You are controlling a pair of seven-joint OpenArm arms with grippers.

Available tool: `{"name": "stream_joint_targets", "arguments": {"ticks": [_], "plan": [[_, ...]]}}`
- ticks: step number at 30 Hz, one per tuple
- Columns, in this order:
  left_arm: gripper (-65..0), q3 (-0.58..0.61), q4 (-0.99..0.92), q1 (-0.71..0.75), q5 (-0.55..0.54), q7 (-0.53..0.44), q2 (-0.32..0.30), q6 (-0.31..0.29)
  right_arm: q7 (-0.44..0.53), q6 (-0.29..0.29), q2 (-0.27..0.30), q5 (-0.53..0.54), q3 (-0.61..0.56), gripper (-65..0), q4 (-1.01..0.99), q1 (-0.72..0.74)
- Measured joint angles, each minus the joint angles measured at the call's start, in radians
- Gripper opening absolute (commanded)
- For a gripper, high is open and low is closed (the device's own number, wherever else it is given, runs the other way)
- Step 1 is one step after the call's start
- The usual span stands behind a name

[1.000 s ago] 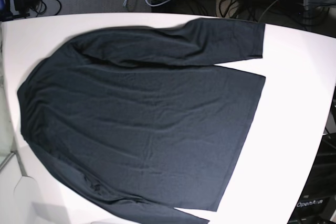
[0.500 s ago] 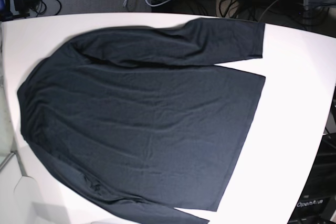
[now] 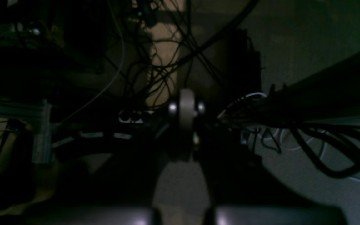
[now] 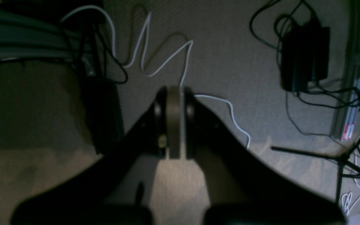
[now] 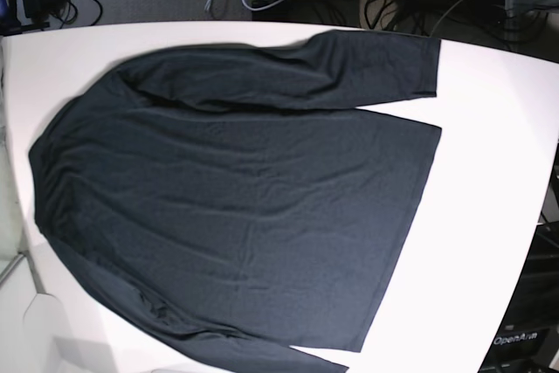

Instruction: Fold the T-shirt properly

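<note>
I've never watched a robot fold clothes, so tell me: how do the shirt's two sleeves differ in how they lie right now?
The far sleeve of the T-shirt lies fully on the table, its cuff visible; the near sleeve runs out of the picture's bottom edge, cuff unseen. The far one looks smooth, the near one bunched. Both lie flat along the body, unfolded.

One legible marking is found: the word "OpenArm" is printed in white on a dark frame part [image 5: 524,339] at the lower right corner of the base view, beside the worktop [image 5: 498,216] edge. A small red-and-white label [image 4: 347,132] is seen on a rail in the right wrist view, but its text cannot be read.
</note>
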Motion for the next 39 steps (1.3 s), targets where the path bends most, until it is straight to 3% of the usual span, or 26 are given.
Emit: {"name": "stream_joint_targets", "arguments": {"ticks": [5, 18, 23, 30, 35, 39], "plan": [[-64.6, 0.0, 0.002, 0.008, 0.0, -0.065, 0.0, 0.0, 0.068, 0.0, -0.006, -0.001, 0.0, -65.0, -0.002, -0.012], [-64.8, 0.0, 0.012, 0.001, -0.001, -0.056, -0.019, 0.003, 0.259, 0.0, -0.006, -0.005, -0.003, -65.0, -0.002, -0.015], [-64.6, 0.0, 0.166, -0.003, -0.001, -0.059, -0.022, 0.003, 0.359, 0.0, -0.006, -0.005, -0.003, -65.0, -0.003, 0.009], [-64.5, 0.0, 0.456, 0.101, 0.003, -0.057, -0.022, 0.003, 0.382, 0.0, -0.006, -0.005, -0.003, -65.0, -0.002, 0.01], [-64.3, 0.0, 0.575, 0.138, -0.002, -0.053, -0.047, 0.003, 0.484, 0.0, -0.008, -0.008, -0.003, -64.4, -0.003, 0.003], [-59.1, 0.0, 0.634, 0.138, 0.008, -0.056, -0.044, 0.003, 0.541, 0.0, -0.009, -0.007, -0.003, -63.5, -0.003, 0.002]]}}
